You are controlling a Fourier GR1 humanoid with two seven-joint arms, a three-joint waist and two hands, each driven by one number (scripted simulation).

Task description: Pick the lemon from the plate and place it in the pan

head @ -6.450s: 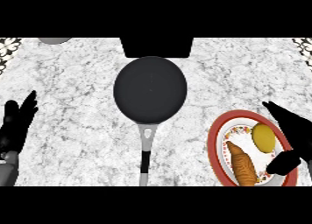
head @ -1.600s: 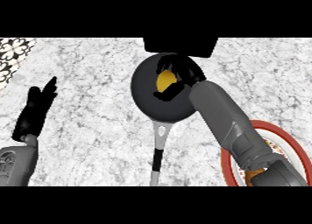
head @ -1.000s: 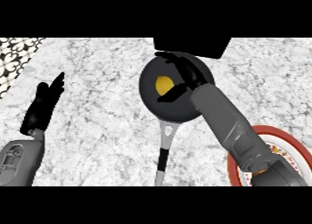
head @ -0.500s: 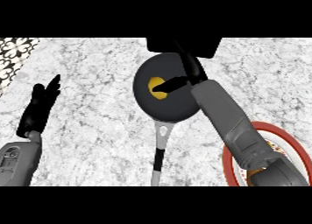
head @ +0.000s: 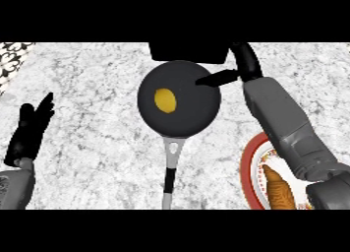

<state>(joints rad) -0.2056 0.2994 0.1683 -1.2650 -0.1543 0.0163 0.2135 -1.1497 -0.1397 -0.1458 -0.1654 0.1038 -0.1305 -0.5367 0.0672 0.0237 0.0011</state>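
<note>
We see the round yellow lemon [head: 165, 100] lying free inside the dark, smooth round pan [head: 194, 118] on the marbled counter [head: 98, 123]. The right hand [head: 236, 74] is at the pan's far right rim, fingers straight and holding nothing. The red-rimmed plate [head: 248, 167] is cut off behind the right forearm, with an orange food item only partly visible; the left hand [head: 31, 130] rests open at the left, fingers up.

Desk [head: 98, 162]: white-grey marbled stone look, smooth, dull sheen. Pan [head: 196, 113]: matt black bowl, handle pale metal-like with a black grip section; lemon [head: 165, 100] in it plain matt yellow, smooth. Plate [head: 250, 165]: smooth, red rim, patterned white inside; both hands, left [head: 31, 133] and right [head: 236, 69], matt black, forearms matt grey.
</note>
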